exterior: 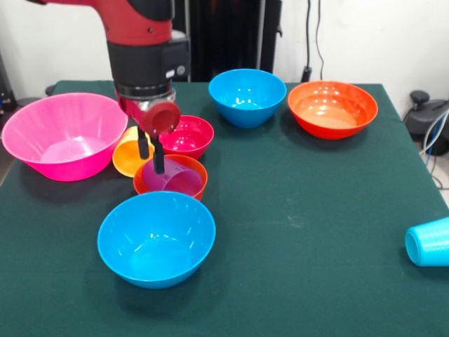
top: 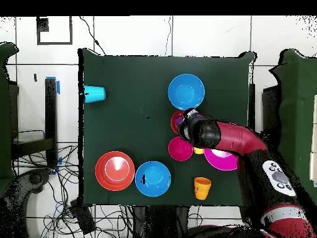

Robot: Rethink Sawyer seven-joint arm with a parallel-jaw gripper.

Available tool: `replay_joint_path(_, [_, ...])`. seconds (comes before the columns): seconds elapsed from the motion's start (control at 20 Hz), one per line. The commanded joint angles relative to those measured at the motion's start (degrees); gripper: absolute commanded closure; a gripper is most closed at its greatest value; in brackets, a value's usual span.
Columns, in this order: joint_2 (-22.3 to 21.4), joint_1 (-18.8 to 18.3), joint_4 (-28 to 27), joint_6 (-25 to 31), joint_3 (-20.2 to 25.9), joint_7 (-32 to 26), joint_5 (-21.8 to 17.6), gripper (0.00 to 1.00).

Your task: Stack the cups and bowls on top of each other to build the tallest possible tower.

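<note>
My gripper (exterior: pixel 151 161) hangs open over the small orange bowl (exterior: pixel 170 184), one finger at the rim of the purple cup (exterior: pixel 175 181) lying tilted inside it. A yellow-orange cup (exterior: pixel 128 156) lies on its side just left of the fingers, against the large pink bowl (exterior: pixel 63 133). The small magenta bowl (exterior: pixel 188 135) sits right behind. A blue bowl (exterior: pixel 156 237) stands in front, another blue bowl (exterior: pixel 247 96) and the orange-red bowl (exterior: pixel 332 109) at the back. Overhead, the gripper (top: pixel 186 118) covers most of the small orange bowl (top: pixel 174 122).
A light blue cup (exterior: pixel 428 242) lies on its side at the right table edge, also seen overhead as the light blue cup (top: pixel 95 93). An orange cup (top: pixel 202 186) lies on its side near the table edge by the robot's base. Cables hang beyond the table.
</note>
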Motion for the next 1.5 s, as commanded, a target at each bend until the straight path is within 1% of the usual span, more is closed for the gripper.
replay_joint_path(0.05, [5.8, 3.5, -3.7, -1.2, -0.6, 0.2, -1.8, 0.0])
replay_joint_path(0.2, [6.7, 4.3, -2.8, -1.0, -0.7, 2.6, 0.4, 0.0])
replay_joint_path(0.35, [5.4, 4.8, 1.6, 2.3, -0.7, 5.2, 3.9, 0.0])
replay_joint_path(0.45, [4.3, 5.0, 2.5, 3.6, -1.1, 4.5, 4.5, 0.0])
replay_joint_path(0.5, [3.9, 5.7, 2.5, 5.0, -2.0, 3.9, 4.3, 0.0])
replay_joint_path(0.6, [4.0, 5.9, 2.0, 7.3, -2.8, 2.0, 4.1, 0.0])
replay_joint_path(0.65, [4.6, 6.1, 0.8, 9.6, -3.8, 0.0, 3.0, 0.0])
replay_joint_path(0.75, [6.6, 6.1, -2.1, 11.7, -4.9, -3.2, 1.0, 0.0])
replay_joint_path(0.85, [8.4, 5.6, -3.8, 13.0, -4.7, -4.1, 1.2, 0.0])
replay_joint_path(1.0, [10.4, 5.1, -6.3, 13.0, -4.1, -5.2, 1.0, 0.0])
replay_joint_path(1.05, [10.4, 4.5, -6.1, 12.2, -3.1, -5.5, 1.3, 0.0])
replay_joint_path(1.2, [8.3, 3.1, -5.4, 13.4, -0.6, -6.9, 2.3, 0.0])
replay_joint_path(1.25, [6.6, 3.1, -4.9, 13.9, -0.1, -7.2, 2.5, 0.0])
replay_joint_path(1.35, [4.5, 2.6, -4.0, 15.1, 1.1, -7.5, 3.4, 0.0])
replay_joint_path(1.5, [2.6, 2.1, -3.2, 14.2, 2.4, -7.5, 3.3, 0.0])
